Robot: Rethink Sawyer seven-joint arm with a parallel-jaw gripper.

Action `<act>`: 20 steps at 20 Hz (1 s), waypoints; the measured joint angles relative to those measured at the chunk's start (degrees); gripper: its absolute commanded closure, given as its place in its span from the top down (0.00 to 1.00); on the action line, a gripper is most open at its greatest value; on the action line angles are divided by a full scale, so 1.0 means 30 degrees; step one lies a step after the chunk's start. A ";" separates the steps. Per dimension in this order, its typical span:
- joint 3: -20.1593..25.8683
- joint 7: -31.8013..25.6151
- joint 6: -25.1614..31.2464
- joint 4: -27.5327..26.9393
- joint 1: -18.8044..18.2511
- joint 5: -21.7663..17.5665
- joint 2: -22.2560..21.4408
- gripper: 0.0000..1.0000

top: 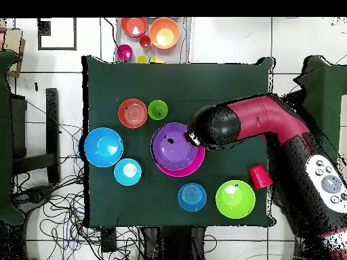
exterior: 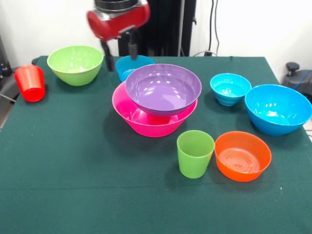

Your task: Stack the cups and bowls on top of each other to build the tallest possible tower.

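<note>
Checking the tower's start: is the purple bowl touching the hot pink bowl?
Not touching. The front view shows the purple bowl sitting on a red object inside the hot pink bowl, not resting on its rim.

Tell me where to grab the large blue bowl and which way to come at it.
Take the large blue bowl by its rim, coming straight down from above. It sits upright and open, apart from the small cyan bowl and the orange bowl, so one finger can probably drop inside the wall and one outside. Its sloped, glossy sides would likely slip in a sideways grasp. The gripper hangs open behind the purple bowl.
</note>
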 measured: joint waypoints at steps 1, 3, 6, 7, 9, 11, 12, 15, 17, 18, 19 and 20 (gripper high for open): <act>-0.0008 0.0000 0.0000 -0.0215 0.0262 -0.0016 0.0063 1.00; -0.0033 0.0000 0.0000 -0.1330 0.1514 -0.0008 0.0557 1.00; -0.0041 0.0000 0.0004 -0.2481 0.2665 -0.0024 0.1272 1.00; -0.0039 0.0000 0.0000 -0.3500 0.3571 -0.0016 0.1982 1.00; -0.0039 0.0000 0.0000 -0.4320 0.4231 -0.0020 0.2565 1.00; -0.0036 0.0000 0.0052 -0.5921 0.5319 -0.0036 0.3671 1.00; -0.0041 -0.0016 0.0107 -0.6427 0.5622 -0.0052 0.3997 1.00; -0.0039 -0.0169 0.0474 -0.8231 0.6538 -0.0087 0.5055 1.00; -0.0039 -0.0389 0.0913 -0.9372 0.7004 -0.0139 0.5639 1.00; -0.0039 -0.0526 0.1130 -0.9853 0.7177 -0.0179 0.5875 1.00; -0.0036 -0.0856 0.1501 -1.0638 0.7418 -0.0274 0.6238 1.00; -0.0039 -0.1190 0.1797 -1.1226 0.7556 -0.0365 0.6502 1.00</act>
